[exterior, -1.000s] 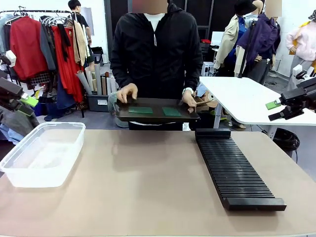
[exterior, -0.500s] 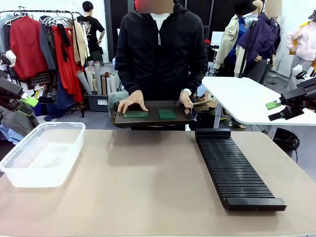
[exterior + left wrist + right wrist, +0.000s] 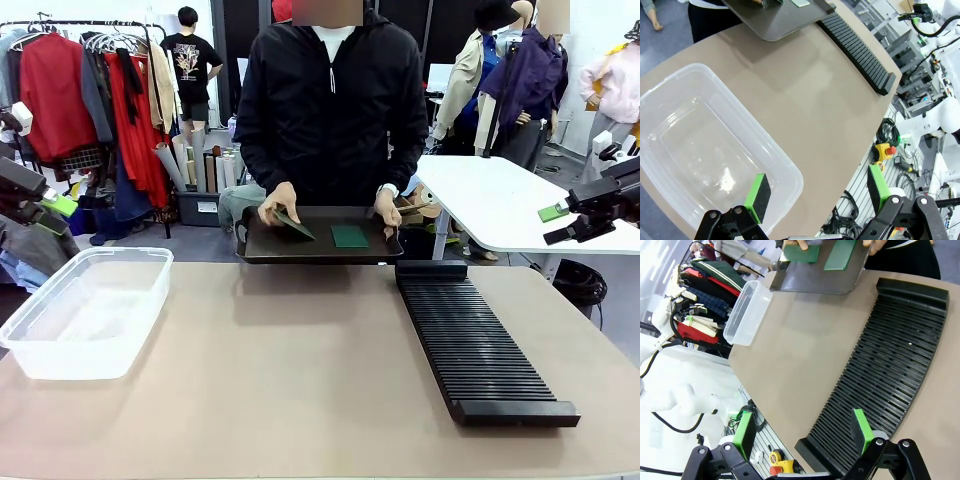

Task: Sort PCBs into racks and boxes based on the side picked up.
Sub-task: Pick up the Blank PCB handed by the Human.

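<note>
Two green PCBs lie in a dark shallow tray (image 3: 255, 245) that a person holds at the table's far edge. The right PCB (image 3: 349, 236) lies flat. The left PCB (image 3: 295, 225) is tipped up on edge under the person's hand (image 3: 278, 204). Both PCBs (image 3: 802, 253) also show in the right wrist view. The clear box (image 3: 85, 310) stands at the table's left, the black rack (image 3: 470, 340) at the right. My left gripper (image 3: 50, 205) hangs open off the left side, above the box (image 3: 705, 150). My right gripper (image 3: 560, 222) hangs open off the right, above the near end of the rack (image 3: 885, 370).
A clothes rail (image 3: 90, 90) and another person stand behind at the left, and a white table (image 3: 500, 200) at the back right. Bare tan tabletop (image 3: 300, 370) lies between box and rack. Cables and gear sit below the table's near edge (image 3: 890, 150).
The person has brought the tray a little closer and to the right. Their hand has tilted the left PCB up off the tray floor. Both arms stay still.
</note>
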Robot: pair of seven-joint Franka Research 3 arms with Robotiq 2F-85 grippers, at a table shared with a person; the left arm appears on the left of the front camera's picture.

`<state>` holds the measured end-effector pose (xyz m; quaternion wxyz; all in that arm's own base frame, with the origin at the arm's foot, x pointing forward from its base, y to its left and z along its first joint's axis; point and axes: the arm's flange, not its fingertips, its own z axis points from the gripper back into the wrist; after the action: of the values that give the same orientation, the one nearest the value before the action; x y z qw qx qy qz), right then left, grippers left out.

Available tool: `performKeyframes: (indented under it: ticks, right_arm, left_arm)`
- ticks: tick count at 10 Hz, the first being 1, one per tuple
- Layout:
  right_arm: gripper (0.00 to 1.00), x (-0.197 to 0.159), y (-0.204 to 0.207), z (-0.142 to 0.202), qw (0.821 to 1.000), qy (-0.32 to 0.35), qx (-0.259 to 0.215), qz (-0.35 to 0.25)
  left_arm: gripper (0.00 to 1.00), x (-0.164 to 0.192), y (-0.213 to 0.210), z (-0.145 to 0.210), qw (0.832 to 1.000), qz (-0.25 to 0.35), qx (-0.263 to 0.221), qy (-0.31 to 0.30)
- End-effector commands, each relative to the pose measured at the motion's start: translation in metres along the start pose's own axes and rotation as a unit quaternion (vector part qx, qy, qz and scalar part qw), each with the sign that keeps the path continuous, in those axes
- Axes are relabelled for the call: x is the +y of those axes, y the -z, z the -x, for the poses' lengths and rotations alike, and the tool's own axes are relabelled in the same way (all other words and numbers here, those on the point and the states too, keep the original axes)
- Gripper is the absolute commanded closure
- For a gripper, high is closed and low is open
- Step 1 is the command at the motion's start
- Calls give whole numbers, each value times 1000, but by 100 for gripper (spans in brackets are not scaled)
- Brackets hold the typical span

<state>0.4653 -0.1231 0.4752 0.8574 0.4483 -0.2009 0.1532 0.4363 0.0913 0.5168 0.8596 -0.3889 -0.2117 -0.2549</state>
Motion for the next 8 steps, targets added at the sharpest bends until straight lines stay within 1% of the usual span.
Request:
performKeyframes:
  ticks: [1, 8]
  right_arm:
    - [0, 1, 0, -1, 1000, 0, 0, 1]
    - [0, 1, 0, -1, 1000, 0, 0, 1]
  left_arm:
    - [0, 0, 0, 0, 1000, 3, -1, -1]
    - [0, 0, 0, 0, 1000, 3, -1, -1]
